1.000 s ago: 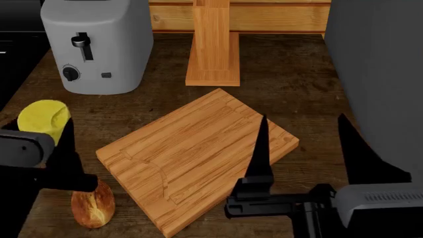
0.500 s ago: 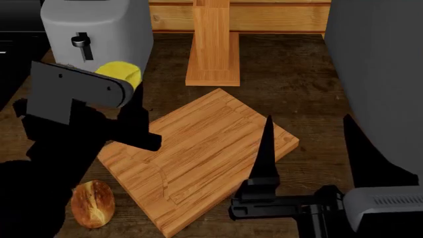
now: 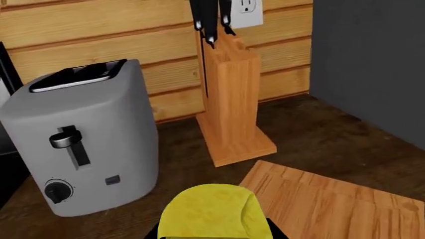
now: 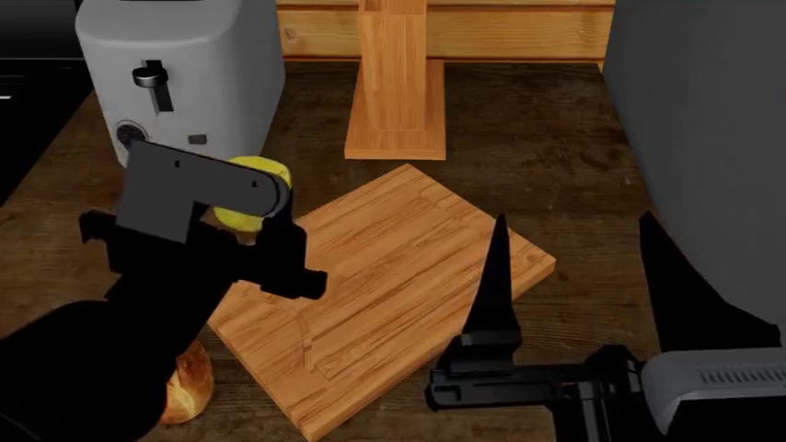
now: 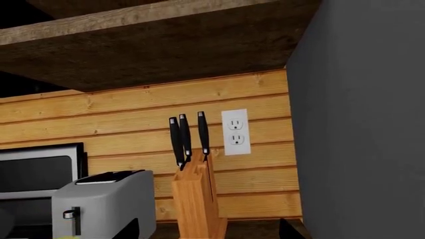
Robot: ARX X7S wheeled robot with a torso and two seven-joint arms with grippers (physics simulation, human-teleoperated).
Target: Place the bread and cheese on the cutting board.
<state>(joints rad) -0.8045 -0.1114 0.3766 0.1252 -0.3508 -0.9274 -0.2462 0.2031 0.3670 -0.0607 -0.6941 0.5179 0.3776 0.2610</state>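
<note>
My left gripper (image 4: 260, 210) is shut on the cheese (image 4: 249, 193), a pale-yellow stubby cylinder, and holds it above the counter at the left edge of the cutting board (image 4: 393, 276). The cheese fills the low middle of the left wrist view (image 3: 214, 211), with a corner of the board (image 3: 332, 204) beside it. The bread (image 4: 187, 389), a golden-brown roll, lies on the counter at the front left, half hidden behind my left arm. My right gripper (image 4: 572, 249) is open and empty above the board's right front corner; its fingertips (image 5: 126, 230) barely show in the right wrist view.
A grey toaster (image 4: 179, 78) stands at the back left. An upright wooden knife block (image 4: 396, 78) stands behind the board, with black knife handles (image 3: 209, 20). A large grey appliance wall (image 4: 712, 138) bounds the right side. A plank wall runs behind.
My left gripper, holding the cheese, has lifted from the counter at the left and moved right and down toward the board's left edge. The bread and right arm have stayed in place.
</note>
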